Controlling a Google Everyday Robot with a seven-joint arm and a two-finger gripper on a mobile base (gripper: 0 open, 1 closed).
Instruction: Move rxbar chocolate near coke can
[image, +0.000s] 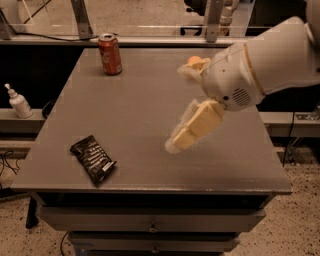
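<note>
The rxbar chocolate (93, 159) lies flat on the grey table (145, 95) near its front left corner, black wrapper with a white patch at its near end. The coke can (109, 54) stands upright at the back left of the table. My gripper (176, 144) hangs above the middle of the table, pointing down and to the left. It is well to the right of the bar, apart from it, and holds nothing that I can see.
A round orange fruit (196, 61) sits at the back right, partly hidden behind my arm (260, 65). A white pump bottle (19, 101) stands on a low shelf left of the table. Drawers run under the table's front edge.
</note>
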